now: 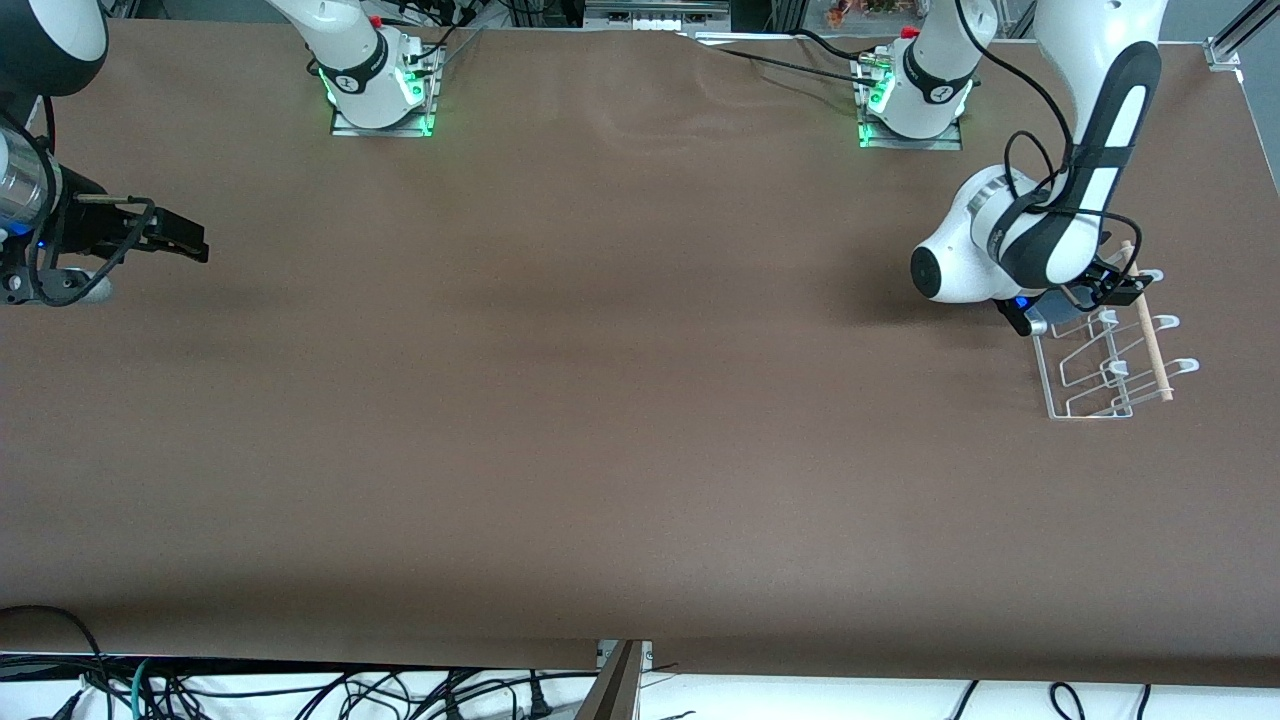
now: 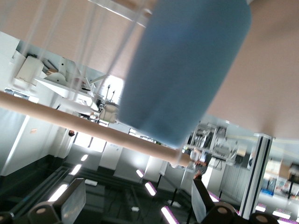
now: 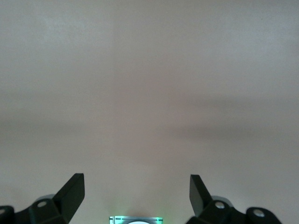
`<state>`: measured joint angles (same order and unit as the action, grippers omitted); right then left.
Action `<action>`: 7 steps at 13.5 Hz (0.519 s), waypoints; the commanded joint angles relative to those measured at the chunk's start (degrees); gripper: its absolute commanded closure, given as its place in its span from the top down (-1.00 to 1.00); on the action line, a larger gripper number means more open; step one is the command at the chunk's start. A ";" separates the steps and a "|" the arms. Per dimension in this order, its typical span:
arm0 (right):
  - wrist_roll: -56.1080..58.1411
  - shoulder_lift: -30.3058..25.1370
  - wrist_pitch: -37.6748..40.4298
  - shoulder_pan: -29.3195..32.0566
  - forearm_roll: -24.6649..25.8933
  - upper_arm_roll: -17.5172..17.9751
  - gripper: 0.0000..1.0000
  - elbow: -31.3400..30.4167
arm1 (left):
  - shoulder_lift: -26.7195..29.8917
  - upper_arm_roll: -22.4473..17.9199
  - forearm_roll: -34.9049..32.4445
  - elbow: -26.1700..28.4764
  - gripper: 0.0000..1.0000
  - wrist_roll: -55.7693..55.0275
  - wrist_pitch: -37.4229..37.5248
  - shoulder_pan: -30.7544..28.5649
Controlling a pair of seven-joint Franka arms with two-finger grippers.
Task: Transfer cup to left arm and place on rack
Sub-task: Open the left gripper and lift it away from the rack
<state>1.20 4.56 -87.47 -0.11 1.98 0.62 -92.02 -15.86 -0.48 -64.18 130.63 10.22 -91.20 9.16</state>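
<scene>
Hovering at the rack (image 1: 1110, 365) at the frame's right, the left gripper (image 2: 135, 207) had its fingers spread, the cup (image 2: 187, 65) apparently resting freed on the prongs. At the frame's left edge, the right gripper (image 3: 137, 192) waited open.

I can't read any text, label, brand or number in any of my views. The black bands on the arm bases carry small white marks, but they are too small for me to make out.
</scene>
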 commanded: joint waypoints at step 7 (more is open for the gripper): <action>0.56 0.18 0.54 -1.21 2.15 0.34 0.98 1.67 | 1.36 1.62 38.47 -24.44 1.00 -0.54 -1.09 0.07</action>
<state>1.41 4.58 -87.47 -1.31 3.29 0.84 -91.29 -14.49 1.04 -33.38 111.08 10.11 -93.13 9.44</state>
